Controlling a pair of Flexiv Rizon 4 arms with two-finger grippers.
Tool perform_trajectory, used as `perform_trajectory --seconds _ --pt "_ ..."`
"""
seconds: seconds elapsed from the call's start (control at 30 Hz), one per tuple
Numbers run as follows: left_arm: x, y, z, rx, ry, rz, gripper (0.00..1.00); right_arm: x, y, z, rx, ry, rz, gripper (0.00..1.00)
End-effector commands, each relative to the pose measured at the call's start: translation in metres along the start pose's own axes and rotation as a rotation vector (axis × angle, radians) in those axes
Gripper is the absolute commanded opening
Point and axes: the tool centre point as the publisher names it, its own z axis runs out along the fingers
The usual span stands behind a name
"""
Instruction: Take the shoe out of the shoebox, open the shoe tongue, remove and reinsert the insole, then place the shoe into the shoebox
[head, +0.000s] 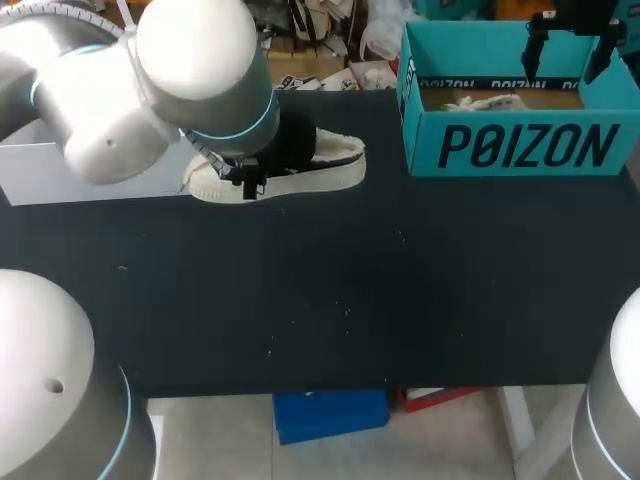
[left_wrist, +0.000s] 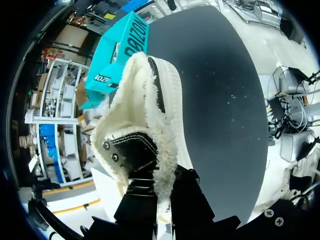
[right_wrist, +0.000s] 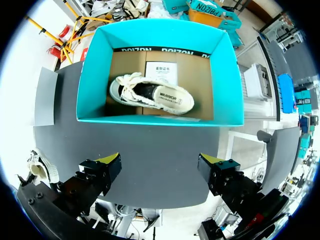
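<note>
Near the worktop's (head: 320, 300) far edge, left of the shoebox (head: 520, 145), my left hand (left_wrist: 164, 192) pinches the shoe's (head: 300, 165) fleecy side wall, probably soft and a floppy hold, while my right hand (right_wrist: 161, 161) gapes wide.

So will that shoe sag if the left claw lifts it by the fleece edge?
Probably some: the left claw pinches only the soft fleece edge, which likely flexes. The thick white sole looks stiff, so the shoe should keep its shape but may hang tilted. Fleece looks grippy, not slippery.
</note>
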Motion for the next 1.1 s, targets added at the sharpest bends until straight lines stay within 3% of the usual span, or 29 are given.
perform_trajectory --seconds 0.03,0.57,1.1 --pt "0.006 0.002 0.019 0.042 -0.043 0.003 0.00 0.000 0.000 0.000 0.001 0.000 0.000 1.00" --pt "0.018 -0.010 0.064 0.047 0.024 0.058 0.00 0.000 0.000 0.000 0.001 0.000 0.000 1.00" --pt "0.045 -0.026 0.104 0.022 0.096 0.069 0.00 0.000 0.000 0.000 0.001 0.000 0.000 1.00"
